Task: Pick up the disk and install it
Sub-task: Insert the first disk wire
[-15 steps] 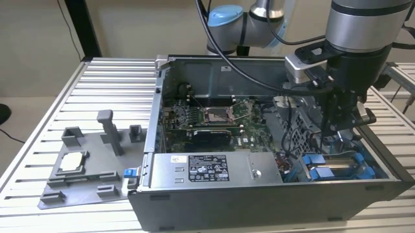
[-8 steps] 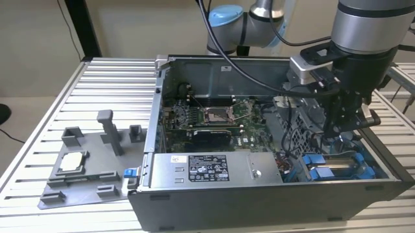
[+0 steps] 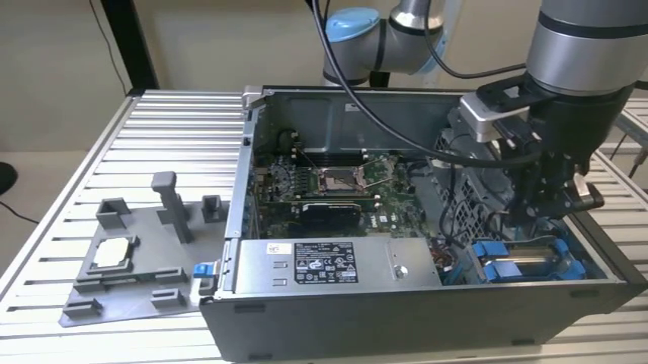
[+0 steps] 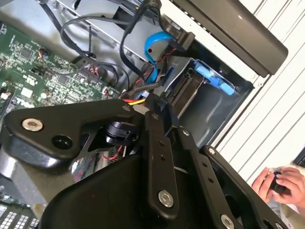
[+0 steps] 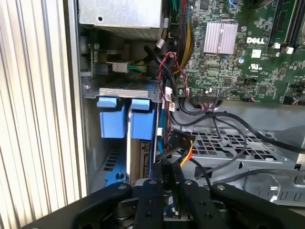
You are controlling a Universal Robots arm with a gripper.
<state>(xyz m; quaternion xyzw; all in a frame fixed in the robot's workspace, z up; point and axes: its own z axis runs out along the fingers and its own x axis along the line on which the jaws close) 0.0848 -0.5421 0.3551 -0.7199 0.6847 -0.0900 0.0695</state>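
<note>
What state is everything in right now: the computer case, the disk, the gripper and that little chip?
Computer case: open, insides exposed.
Disk: on edge in the drive bay, blue carrier tabs showing.
Gripper: low inside the case, at the disk's bay.
Chip: lying flat on the grey fixture outside the case.

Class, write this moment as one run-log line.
claw: inside computer case, at drive bay | disk: in bay, blue carrier showing
</note>
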